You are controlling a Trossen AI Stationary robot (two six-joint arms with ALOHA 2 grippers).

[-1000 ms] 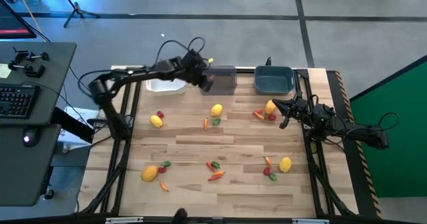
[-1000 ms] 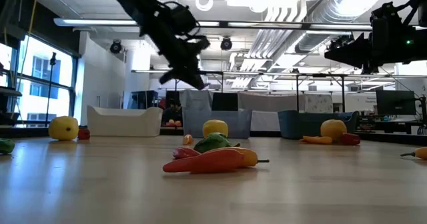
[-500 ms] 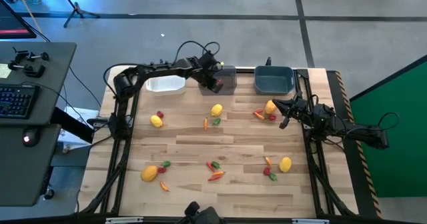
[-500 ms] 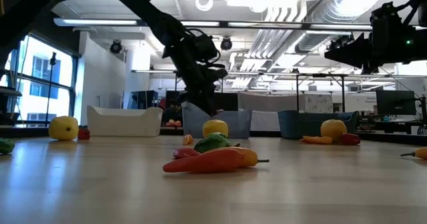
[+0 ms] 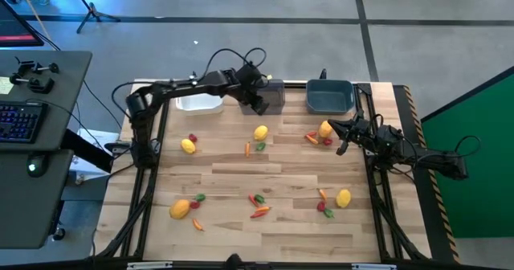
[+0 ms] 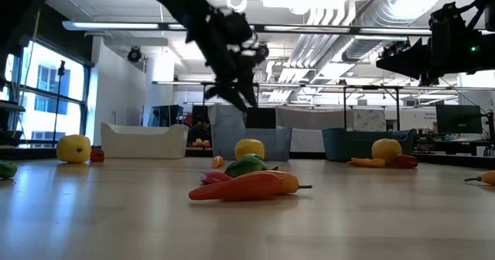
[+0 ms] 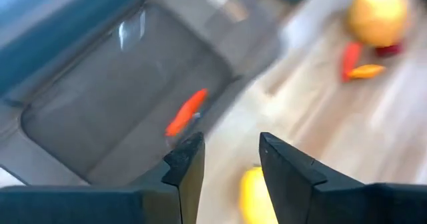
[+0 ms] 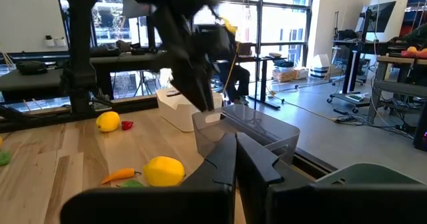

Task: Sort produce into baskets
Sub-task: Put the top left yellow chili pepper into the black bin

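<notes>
My left gripper [image 5: 259,106] hangs open and empty above the near edge of the translucent grey bin [image 5: 271,96]. In the left wrist view its fingers [image 7: 230,151] are below and to the right of that bin [image 7: 100,117], where a slim orange piece [image 7: 186,112] lies. The white bin [image 5: 199,101] stands to the left of the grey one and the teal bin [image 5: 330,96] to the right. My right gripper [image 5: 340,144] is shut and empty above the table, by a yellow fruit [image 5: 325,128].
Loose produce lies across the table: yellow fruits [image 5: 261,132], [image 5: 188,146], [image 5: 180,209], [image 5: 344,197], orange carrot shapes [image 5: 259,212], [image 5: 247,149], and small red and green bits. The three bins stand along the far edge.
My left gripper has gone toward the table's right edge from beside the white bin to the grey bin, dipped down over it, and risen again. My right arm has kept still.
</notes>
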